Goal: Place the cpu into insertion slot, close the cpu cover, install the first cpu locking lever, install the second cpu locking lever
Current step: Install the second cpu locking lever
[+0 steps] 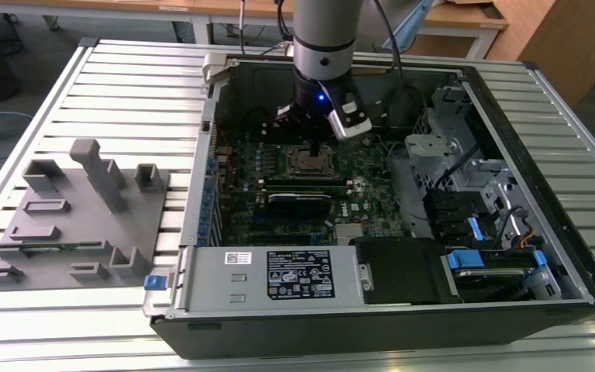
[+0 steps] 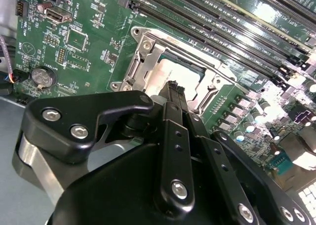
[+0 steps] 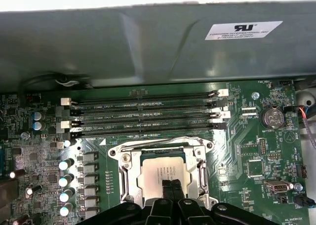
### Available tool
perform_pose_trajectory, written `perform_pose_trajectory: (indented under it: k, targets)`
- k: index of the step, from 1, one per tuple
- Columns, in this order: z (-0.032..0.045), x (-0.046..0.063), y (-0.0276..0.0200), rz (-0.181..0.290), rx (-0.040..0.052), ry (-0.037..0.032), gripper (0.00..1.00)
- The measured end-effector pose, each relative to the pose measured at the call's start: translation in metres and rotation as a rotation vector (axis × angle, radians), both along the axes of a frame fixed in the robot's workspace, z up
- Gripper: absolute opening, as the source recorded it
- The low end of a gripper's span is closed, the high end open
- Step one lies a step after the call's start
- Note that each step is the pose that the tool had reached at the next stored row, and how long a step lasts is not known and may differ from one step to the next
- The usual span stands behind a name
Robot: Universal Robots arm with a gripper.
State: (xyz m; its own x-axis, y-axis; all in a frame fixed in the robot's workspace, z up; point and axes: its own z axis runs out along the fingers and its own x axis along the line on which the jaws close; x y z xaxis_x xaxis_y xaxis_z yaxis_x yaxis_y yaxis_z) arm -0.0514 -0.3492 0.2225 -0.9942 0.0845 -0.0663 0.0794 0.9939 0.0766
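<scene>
One broad slatted grey metal worktop (image 1: 122, 85) carries everything: an open black desktop computer case (image 1: 401, 325) lying on its side, and, towards the exterior view's left, a grey plastic fixture block with upright posts and pockets (image 1: 75, 221). Inside the case lies the green circuit board (image 1: 365, 174), with a label-bearing silver power supply box (image 1: 272, 275) along the near edge and a row of long narrow black memory slots (image 3: 143, 116) beside the socket.

Above the board hangs the grey robot arm (image 1: 324, 35), its black gripper (image 2: 174, 89) lowered over the socket area. In both wrist views the jaws stand pressed together with no gap showing, tips poised just over the chip and holding nothing (whether they actually touch the metal I cannot tell).

Next in size is the cpu cover (image 3: 165, 147), a thin silvery square metal frame with a large central window; it appears to lie down flat around the chip, though whether any lever is latched is not clear. It frames the insertion slot (image 1: 305, 163), the small square black socket with a silvery rim.

Smallest is the cpu (image 3: 165, 171), a small flat square chip with a dull grey-bronze metal top, seated in the socket and showing through the window. I judge it light, rigid and smooth, slippery to pinch, with a delicate underside; its edges would be the safe place to hold it.
</scene>
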Motion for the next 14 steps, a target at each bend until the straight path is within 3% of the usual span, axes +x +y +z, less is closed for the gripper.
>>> perform_pose_trajectory:
  k: [7, 14]
  targets:
    - [0.0047, 0.0, 0.0, 0.0, 0.0004, -0.0002, 0.11]
    - [0.0155, 0.0, 0.0, 0.0, 0.0003, -0.0002, 0.11]
